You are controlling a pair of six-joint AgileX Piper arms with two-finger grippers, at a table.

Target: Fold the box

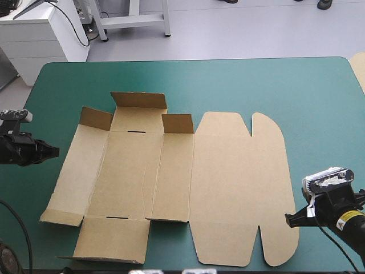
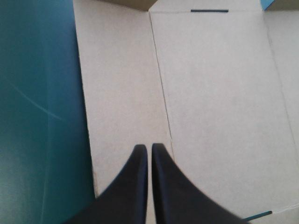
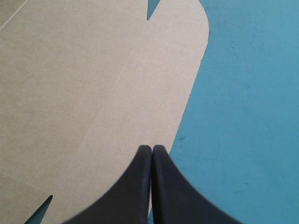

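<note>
High view: left end effector (image 1: 54, 151) clenched, empty, at the box's left edge. Brown box (image 1: 171, 182) lies spread open at mid tabletop (image 1: 296, 85), its far flaps raised. Right end effector (image 1: 290, 219) clenched, empty, at the box's right edge.

I see the box (image 1: 171, 188) as a brown cut sheet spread open between my left tool (image 1: 55, 151) and my right tool (image 1: 289, 220). Most of it lies flat, but three short flaps along its far edge stand raised. Its narrow side panel lies just ahead of the left tool. Its round-cornered lid flap lies just ahead of the right tool.
</note>
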